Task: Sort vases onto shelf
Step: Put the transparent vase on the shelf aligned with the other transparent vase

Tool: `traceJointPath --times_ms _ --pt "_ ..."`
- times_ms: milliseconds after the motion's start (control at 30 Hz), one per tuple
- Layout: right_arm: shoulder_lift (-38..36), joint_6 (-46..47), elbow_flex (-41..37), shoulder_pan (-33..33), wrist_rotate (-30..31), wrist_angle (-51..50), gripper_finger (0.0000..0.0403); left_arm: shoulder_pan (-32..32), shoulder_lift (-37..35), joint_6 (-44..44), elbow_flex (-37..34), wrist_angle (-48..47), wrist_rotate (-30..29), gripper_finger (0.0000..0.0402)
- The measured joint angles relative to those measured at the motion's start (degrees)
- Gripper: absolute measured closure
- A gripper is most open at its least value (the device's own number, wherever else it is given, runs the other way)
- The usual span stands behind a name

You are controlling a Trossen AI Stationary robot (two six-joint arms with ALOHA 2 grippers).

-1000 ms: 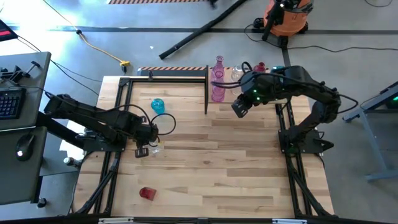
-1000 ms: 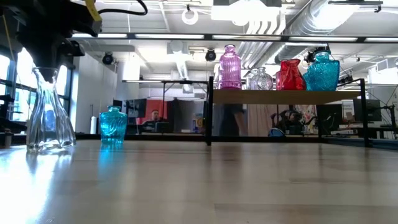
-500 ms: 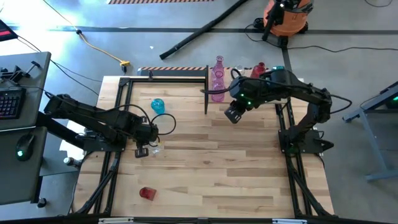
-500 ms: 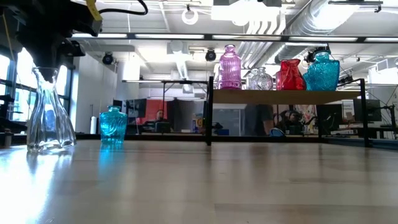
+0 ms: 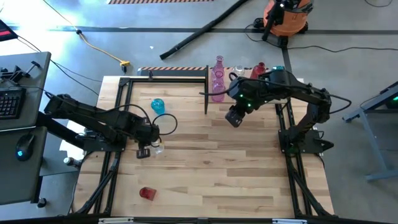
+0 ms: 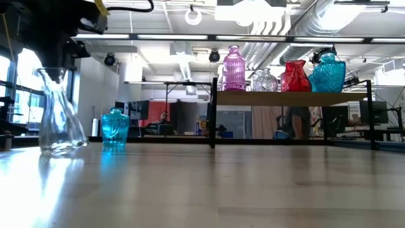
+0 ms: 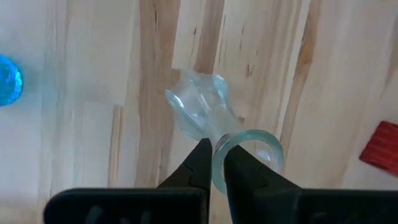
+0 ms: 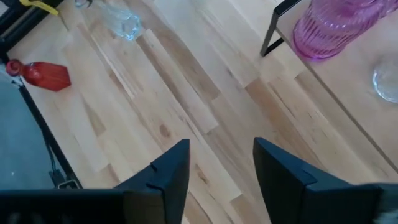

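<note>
We see the left gripper (image 7: 212, 163), jaws pinched on the rim of the clear flared glass vase (image 6: 58, 114), holding it at the left middle of the light-wood tabletop (image 5: 211, 168). In the low view the vase leans off upright, its long axis tilted with the mouth up under the gripper and its base at the table surface; we cannot tell whether the base still touches the wood. In the left wrist view we look down its axis, the round mouth nearest the fingers (image 7: 199, 165) and the wider foot beyond.

The small squat teal glass vase (image 5: 158, 106) stands upright on the tabletop, near the far left corner and apart from the held vase. The red glass vase (image 5: 147, 193) lies on its side near the front left edge, well apart from everything else.

The raised light-wood shelf with black posts (image 6: 291, 97) stands at the far edge of the table. On it, upright, stand the tall ribbed pink glass bottle vase (image 6: 234, 68), a round clear glass vase (image 6: 265, 80), a red glass vase (image 6: 295, 76) and a teal textured vase (image 6: 327, 73).

The right gripper (image 8: 221, 165) hangs over the table just in front of the shelf, jaws apart and holding nothing.

We can read no labels or writing. The centre and front right of the tabletop lie open.
</note>
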Motion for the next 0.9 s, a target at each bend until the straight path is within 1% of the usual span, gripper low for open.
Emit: traceJointPath --times_ms 267,367,700,900 --pt "0.8 -0.1 0.0 1.0 -0.1 0.0 0.0191 0.1 -0.1 1.0 4.1 -0.3 -0.3 0.0392" --pt "0.9 -2.7 0.0 1.0 -0.1 0.0 0.0179 1.0 -0.1 1.1 5.8 0.6 -0.2 0.0392" --pt "2.1 -12.3 0.0 1.6 -0.1 5.8 0.0176 6.8 -0.2 3.5 12.8 4.8 -0.1 0.0392" --pt "4.1 -19.5 0.0 3.1 0.5 12.5 0.0176 9.2 -0.2 3.5 16.6 9.1 -0.1 0.0392"
